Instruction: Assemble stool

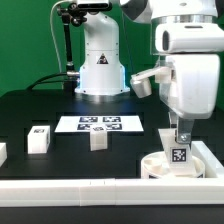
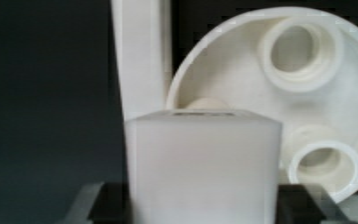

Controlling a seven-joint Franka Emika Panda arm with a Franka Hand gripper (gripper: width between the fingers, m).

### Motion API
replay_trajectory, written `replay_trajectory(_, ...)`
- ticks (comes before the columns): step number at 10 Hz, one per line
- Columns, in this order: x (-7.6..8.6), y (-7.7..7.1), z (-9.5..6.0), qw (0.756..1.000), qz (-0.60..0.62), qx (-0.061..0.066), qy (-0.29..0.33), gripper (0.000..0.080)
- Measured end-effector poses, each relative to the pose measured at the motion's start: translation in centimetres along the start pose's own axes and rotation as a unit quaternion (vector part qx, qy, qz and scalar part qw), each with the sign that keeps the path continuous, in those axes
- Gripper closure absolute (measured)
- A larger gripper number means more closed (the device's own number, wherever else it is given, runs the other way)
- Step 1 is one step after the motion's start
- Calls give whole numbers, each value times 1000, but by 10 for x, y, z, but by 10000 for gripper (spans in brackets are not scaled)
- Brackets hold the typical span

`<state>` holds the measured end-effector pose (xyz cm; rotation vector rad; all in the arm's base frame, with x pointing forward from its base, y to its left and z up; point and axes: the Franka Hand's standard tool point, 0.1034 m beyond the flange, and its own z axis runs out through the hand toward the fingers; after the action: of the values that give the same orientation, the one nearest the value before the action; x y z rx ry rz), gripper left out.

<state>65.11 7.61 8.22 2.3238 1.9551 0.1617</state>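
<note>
Legs (image 1: 38,140) lay loose at the exterior view's left, near the marker board (image 1: 100,124); at its right the gripper (image 1: 178,137) clamped a leg block (image 1: 179,155) over the seat (image 1: 155,168). Any tilt could probably have jammed it against a socket (image 2: 297,48) rim

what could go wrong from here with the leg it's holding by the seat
1. The leg clamped in the gripper looks offset from both sockets seen in the wrist view, with the nearer socket off to one side. It stands in a third socket hidden beneath it instead, and could go in crooked when screwed.
2. The seat seems to lie loose beside the white rail, so an off-centre push might slide or tip it.
</note>
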Motion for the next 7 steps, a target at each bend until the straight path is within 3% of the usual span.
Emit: replay_trajectory(7, 2, -2, 0, 964, 264, 4, 12, 456)
